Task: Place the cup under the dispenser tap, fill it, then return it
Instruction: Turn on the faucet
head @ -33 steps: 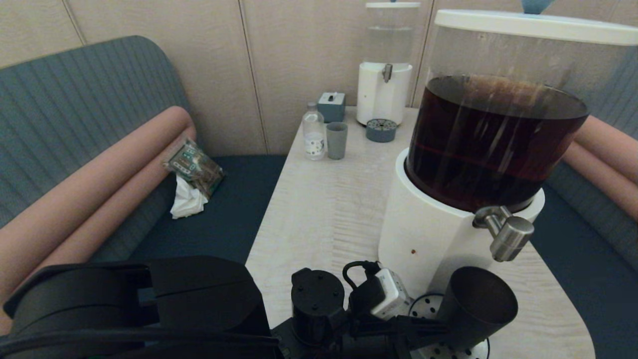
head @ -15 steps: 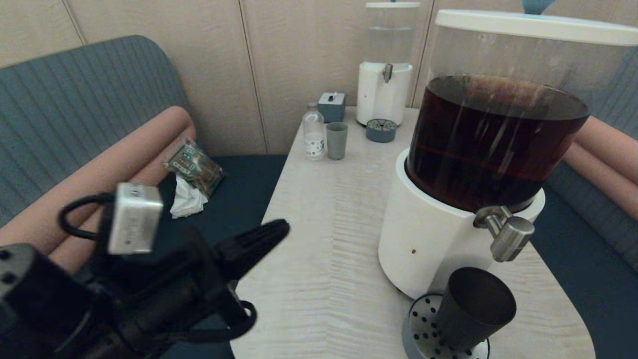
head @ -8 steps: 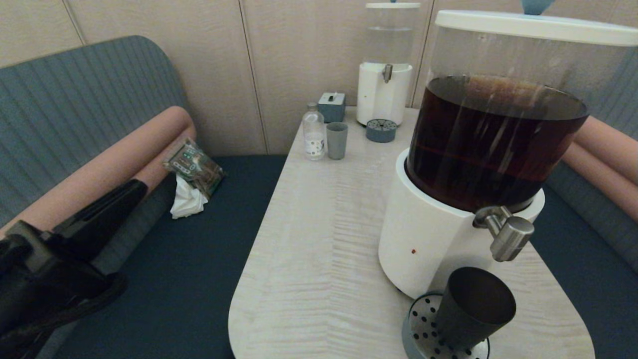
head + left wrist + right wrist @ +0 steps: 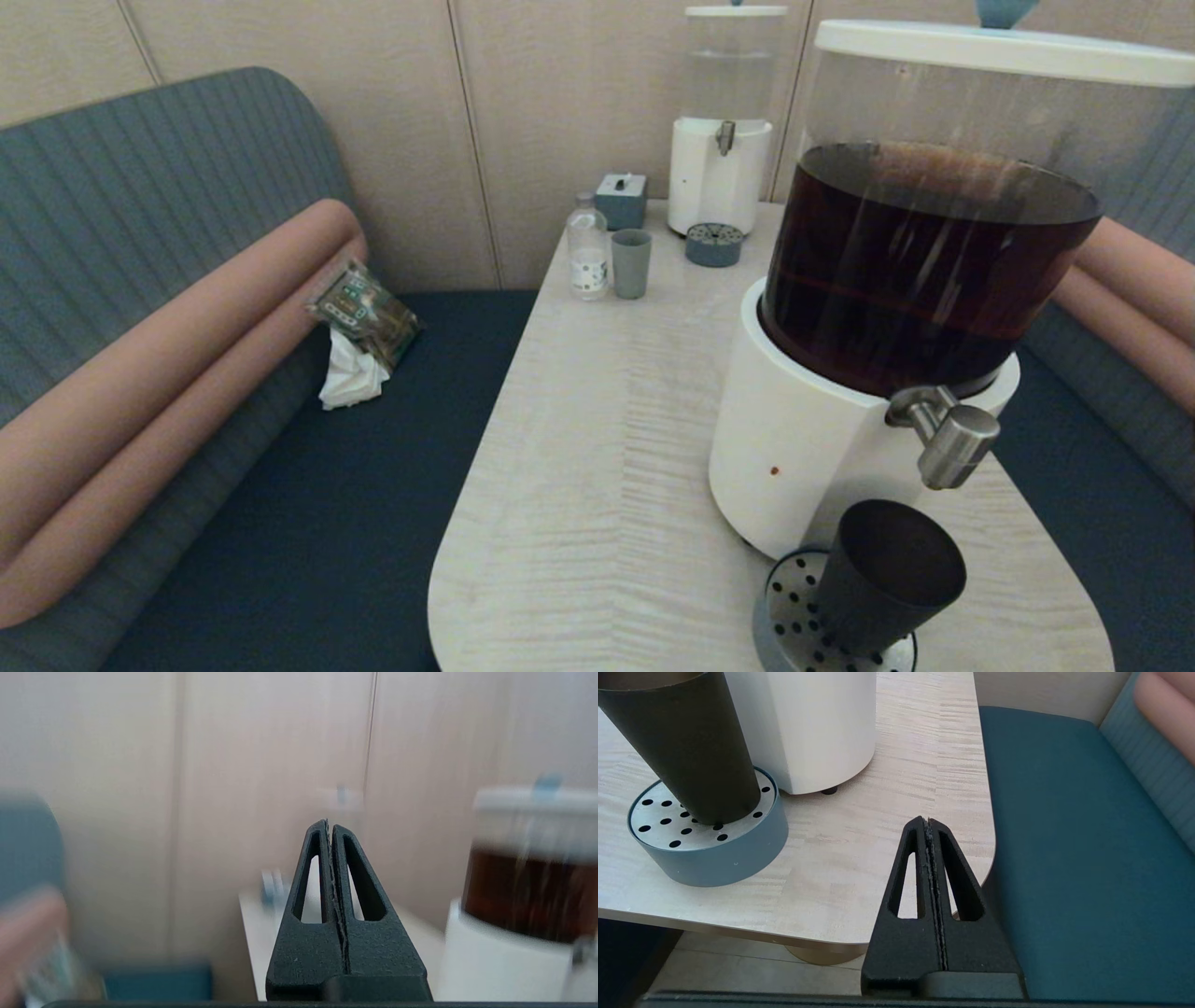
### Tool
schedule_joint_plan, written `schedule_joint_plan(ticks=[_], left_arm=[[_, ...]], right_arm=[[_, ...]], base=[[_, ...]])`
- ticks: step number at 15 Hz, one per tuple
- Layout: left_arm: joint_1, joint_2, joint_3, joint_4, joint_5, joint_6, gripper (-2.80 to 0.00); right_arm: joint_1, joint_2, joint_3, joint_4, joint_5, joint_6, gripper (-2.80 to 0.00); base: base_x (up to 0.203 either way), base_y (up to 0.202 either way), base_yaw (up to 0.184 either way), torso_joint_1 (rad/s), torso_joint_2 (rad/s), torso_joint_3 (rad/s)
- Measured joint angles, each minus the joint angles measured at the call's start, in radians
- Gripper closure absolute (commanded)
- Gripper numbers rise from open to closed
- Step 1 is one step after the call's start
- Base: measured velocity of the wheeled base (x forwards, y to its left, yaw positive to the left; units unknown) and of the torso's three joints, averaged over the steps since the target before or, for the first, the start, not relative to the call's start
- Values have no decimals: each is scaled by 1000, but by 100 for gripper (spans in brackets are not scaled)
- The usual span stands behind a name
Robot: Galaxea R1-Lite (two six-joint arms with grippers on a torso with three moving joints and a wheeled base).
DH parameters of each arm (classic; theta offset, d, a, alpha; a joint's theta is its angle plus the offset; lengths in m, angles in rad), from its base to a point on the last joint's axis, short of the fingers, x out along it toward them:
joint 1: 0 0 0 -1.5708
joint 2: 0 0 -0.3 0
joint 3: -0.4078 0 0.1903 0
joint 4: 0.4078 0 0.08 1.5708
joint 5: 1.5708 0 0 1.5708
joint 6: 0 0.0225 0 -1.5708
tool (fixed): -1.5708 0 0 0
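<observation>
Cup (image 4: 887,577): matte black, smooth, no sheen. Dispenser tap (image 4: 945,437): brushed steel, satin. Drip tray (image 4: 733,856): perforated dull metal top, matt blue-grey plastic-looking wall. Dispenser base (image 4: 794,439): smooth white, slight gloss; tank (image 4: 934,168) clear, glossy. Table (image 4: 597,485): pale wood-grain finish, matt. Bench seat (image 4: 1064,835): dark blue woven cloth; backrest (image 4: 140,187) ribbed grey-green fabric. Left gripper (image 4: 329,826) and right gripper (image 4: 927,822): black matt plastic, finely grainy texture.
</observation>
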State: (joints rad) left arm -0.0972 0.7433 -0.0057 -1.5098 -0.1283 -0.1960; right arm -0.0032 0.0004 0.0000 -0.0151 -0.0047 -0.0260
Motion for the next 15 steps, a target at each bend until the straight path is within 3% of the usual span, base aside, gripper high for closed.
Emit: schedule_joint_plan(ticks=[3,8,10,13,15], left_arm=[[51,-276,5,145,-2,14,0],[95,-664,-64,703,-26,50,0],[100,-710,-24,909,-34,141,0],[102,-738,0,1098,-23,318,0],[102,-743,4,1211,7,380,0]], right_arm=[[0,0,0,0,0,0,0],[0,0,0,0,0,0,0],[0,0,0,0,0,0,0],[0,0,0,0,0,0,0],[0,0,0,0,0,0,0]], base=[[0,0,0,0,0,0],[0,0,0,0,0,0],[0,0,0,0,0,0],[0,0,0,0,0,0],[0,0,0,0,0,0]])
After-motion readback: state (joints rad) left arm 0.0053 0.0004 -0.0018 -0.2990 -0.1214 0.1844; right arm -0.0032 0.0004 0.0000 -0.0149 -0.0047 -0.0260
